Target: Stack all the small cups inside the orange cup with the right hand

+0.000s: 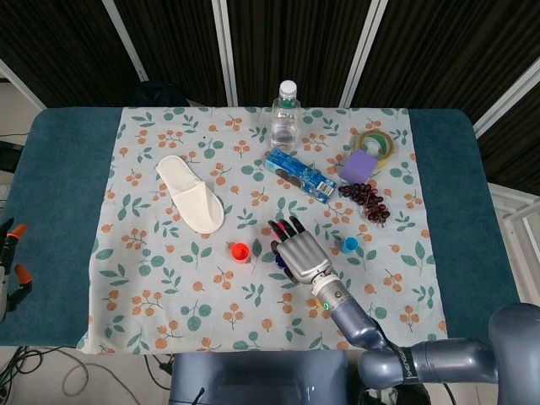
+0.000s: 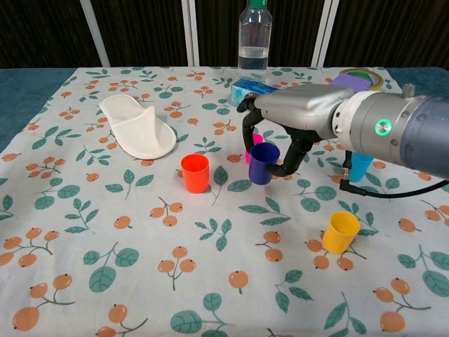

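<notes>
Floral cloth (image 2: 105,281) covering the table; right hand (image 2: 295,119) pinching the purple cup (image 2: 264,162) by its rim, hanging just off the cloth; orange cup (image 2: 195,173) sitting at its 9 o'clock; cup looking light, rigid, slick; left hand showing at the far left edge of the head view.

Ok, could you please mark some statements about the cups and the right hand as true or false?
1. The right hand holds the dark blue cup. True.
2. The orange cup already has a cup inside it. False: it stands with no cup in it.
3. The yellow cup stands alone on the cloth, nearer the camera than the hand in the chest view. True.
4. The white slipper lies right of the orange cup. False: it lies to its left, further back.
5. The water bottle lies on its side. False: it stands upright.
</notes>
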### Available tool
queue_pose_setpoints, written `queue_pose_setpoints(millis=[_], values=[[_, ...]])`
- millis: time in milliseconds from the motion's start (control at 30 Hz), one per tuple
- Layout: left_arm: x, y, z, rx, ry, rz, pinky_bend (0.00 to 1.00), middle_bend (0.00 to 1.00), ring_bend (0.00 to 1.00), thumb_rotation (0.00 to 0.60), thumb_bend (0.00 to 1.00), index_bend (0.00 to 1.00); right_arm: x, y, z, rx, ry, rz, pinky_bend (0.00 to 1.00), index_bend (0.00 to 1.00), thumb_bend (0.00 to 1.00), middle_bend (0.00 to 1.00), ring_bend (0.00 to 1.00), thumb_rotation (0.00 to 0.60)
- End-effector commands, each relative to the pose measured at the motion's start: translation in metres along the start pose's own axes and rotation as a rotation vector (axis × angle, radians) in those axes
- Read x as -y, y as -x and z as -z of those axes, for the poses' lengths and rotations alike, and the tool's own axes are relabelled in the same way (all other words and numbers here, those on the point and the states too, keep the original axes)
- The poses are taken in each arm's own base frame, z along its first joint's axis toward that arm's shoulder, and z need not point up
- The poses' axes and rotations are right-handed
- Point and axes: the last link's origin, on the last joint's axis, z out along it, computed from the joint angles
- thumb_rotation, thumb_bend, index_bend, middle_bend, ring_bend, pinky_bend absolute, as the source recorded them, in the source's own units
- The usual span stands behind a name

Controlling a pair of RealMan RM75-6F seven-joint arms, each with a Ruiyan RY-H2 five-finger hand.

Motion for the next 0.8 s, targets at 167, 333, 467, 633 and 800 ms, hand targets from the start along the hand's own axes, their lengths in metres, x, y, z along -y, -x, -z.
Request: queue_pose_setpoints(millis=[167,333,467,633,800], values=[[0.000,0.000,0.000,0.000,0.000,0.001,0.00,0.00,0.00,0.600,0.73,0.12,0.010,-0.016,-0.006,-0.028,-0.011,-0.008,0.00,0.45,0.43,0.00,0.00,0.600],[0.000,0.000,-0.001,0.001,-0.001,0.004,0.00,0.00,0.00,0.600,0.73,0.12,0.017,-0.022,-0.014,-0.037,-0.018,-0.024,0.00,0.45,0.43,0.00,0.00,0.600],[0.000,0.000,-0.001,0.001,-0.003,0.008,0.00,0.00,0.00,0.600,0.73,0.12,0.026,-0.024,-0.019,-0.043,-0.036,-0.036,0.00,0.45,0.43,0.00,0.00,0.600],[0.001,0.000,-0.001,0.003,-0.012,0.012,0.00,0.00,0.00,0.600,0.73,0.12,0.035,-0.027,-0.026,-0.044,-0.052,-0.031,0.00,0.45,0.43,0.00,0.00,0.600],[0.003,0.000,-0.002,0.000,-0.025,0.016,0.00,0.00,0.00,0.600,0.73,0.12,0.044,-0.029,-0.032,-0.038,-0.071,-0.029,0.00,0.45,0.43,0.00,0.00,0.600]])
